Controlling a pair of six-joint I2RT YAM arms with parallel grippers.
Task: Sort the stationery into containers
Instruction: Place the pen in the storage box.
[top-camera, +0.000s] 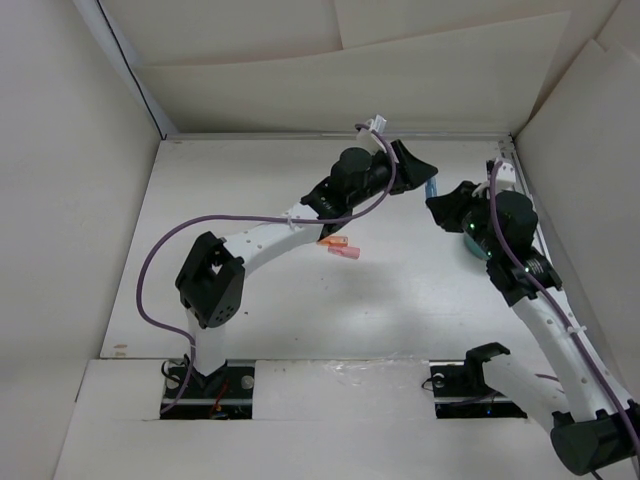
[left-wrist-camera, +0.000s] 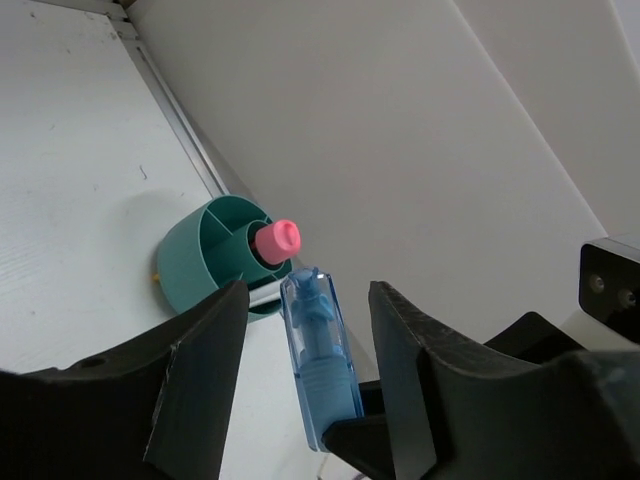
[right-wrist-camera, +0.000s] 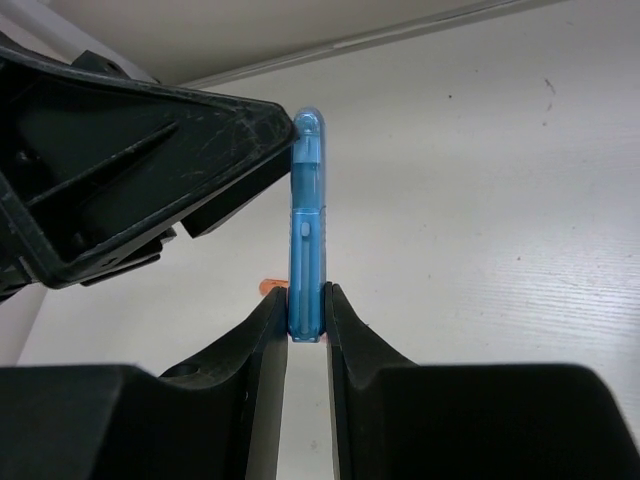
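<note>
**Top view.** The two arms meet in the upper right of the frame. The right gripper is clamped on a light blue capsule. The left gripper sits just above it in the frame. The teal organizer shows only as a sliver behind the right arm, at the right edge of the table. Orange and pink pieces lie near mid-frame, well apart from the organizer.

**Left wrist view.** The left fingers stand apart, with the capsule between them, gripped at its lower end. Behind, at centre left, the organizer holds a pink-capped cylinder upright in one compartment.

**Right wrist view.** The right fingers pinch the capsule's base and the capsule stands upright. One left finger lies just beside its tip; whether they touch cannot be told.
</note>
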